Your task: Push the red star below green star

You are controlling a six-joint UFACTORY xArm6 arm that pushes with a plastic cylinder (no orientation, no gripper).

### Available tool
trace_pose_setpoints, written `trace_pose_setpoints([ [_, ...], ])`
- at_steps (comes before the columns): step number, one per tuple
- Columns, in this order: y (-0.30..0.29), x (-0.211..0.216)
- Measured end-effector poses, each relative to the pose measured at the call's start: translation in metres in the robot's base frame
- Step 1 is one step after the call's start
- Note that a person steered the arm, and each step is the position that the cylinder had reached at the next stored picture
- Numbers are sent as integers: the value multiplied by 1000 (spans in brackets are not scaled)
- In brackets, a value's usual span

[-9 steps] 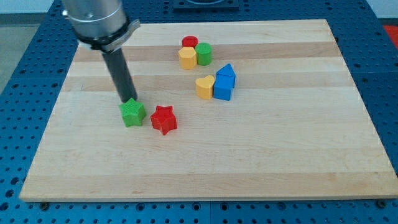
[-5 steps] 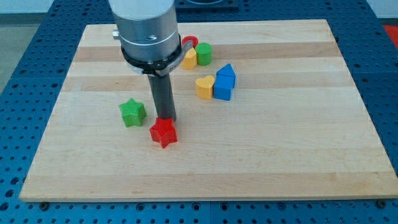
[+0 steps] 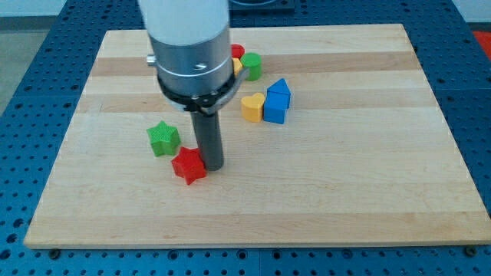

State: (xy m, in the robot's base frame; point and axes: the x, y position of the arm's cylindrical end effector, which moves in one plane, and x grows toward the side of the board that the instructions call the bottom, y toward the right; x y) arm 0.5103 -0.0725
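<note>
Our tip against the red star, just below-right of the green star

We set my tip touching the right side of the red star, which lies on the wooden board just beside the green star, toward the view's bottom and slightly to its right; whether the two stars touch we cannot tell. We carry no claw, only the dark rod, so nothing is spread or pinched. Toward the view's top, partly hidden behind our arm, sit a red block, a green block and a sliver of a yellow block. To the right, a yellow heart touches a blue block.
</note>
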Motion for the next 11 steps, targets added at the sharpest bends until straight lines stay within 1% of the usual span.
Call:
trace_pose_setpoints([
  [1,-15,0],
  [3,36,7],
  [4,31,29],
  [5,3,36],
  [6,-27,35],
  [7,-38,28],
  [10,-44,23],
  [11,-33,23],
])
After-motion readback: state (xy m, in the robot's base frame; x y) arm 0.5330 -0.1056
